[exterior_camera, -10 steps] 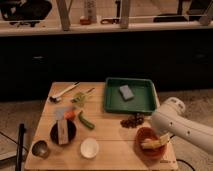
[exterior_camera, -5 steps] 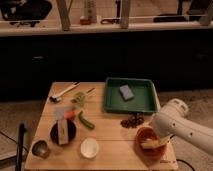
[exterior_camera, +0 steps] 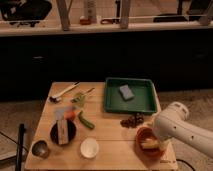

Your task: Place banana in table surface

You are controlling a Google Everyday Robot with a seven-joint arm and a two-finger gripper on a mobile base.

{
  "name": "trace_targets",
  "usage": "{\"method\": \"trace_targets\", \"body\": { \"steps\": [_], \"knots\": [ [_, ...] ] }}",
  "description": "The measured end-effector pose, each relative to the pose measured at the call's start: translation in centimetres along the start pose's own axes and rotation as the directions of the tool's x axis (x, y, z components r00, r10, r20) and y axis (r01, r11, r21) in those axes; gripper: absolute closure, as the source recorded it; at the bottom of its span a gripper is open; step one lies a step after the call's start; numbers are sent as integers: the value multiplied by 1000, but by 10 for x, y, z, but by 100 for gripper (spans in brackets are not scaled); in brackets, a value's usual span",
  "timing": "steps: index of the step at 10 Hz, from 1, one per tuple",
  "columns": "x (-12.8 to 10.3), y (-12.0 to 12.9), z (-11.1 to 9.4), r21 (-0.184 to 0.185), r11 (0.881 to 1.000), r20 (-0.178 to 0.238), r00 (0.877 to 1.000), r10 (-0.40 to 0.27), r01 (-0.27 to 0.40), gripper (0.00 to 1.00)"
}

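Note:
The banana (exterior_camera: pixel 148 145) is a small pale yellow shape lying inside the orange bowl (exterior_camera: pixel 141 135) at the front right of the light wooden table surface (exterior_camera: pixel 110 142). My white arm (exterior_camera: pixel 175 125) reaches in from the right, and my gripper (exterior_camera: pixel 159 142) is down at the bowl's right side, right next to the banana. The arm's own body largely hides the gripper.
A green tray (exterior_camera: pixel 112 106) holding a grey sponge (exterior_camera: pixel 126 92) stands at the back right. A dark cluster (exterior_camera: pixel 131 121), a green vegetable (exterior_camera: pixel 86 121), a white bowl (exterior_camera: pixel 89 148), a black plate (exterior_camera: pixel 54 134), a metal cup (exterior_camera: pixel 40 148) and utensils (exterior_camera: pixel 64 92) lie about the table.
The arm has shifted only slightly over the orange bowl. The banana is still in the bowl and nothing else has moved.

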Motion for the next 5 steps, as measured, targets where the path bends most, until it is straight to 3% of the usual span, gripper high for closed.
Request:
{"method": "trace_targets", "body": {
  "steps": [5],
  "knots": [
    [-4,8,9,-5,1000,41,999,14,-14,30]
  ]
}}
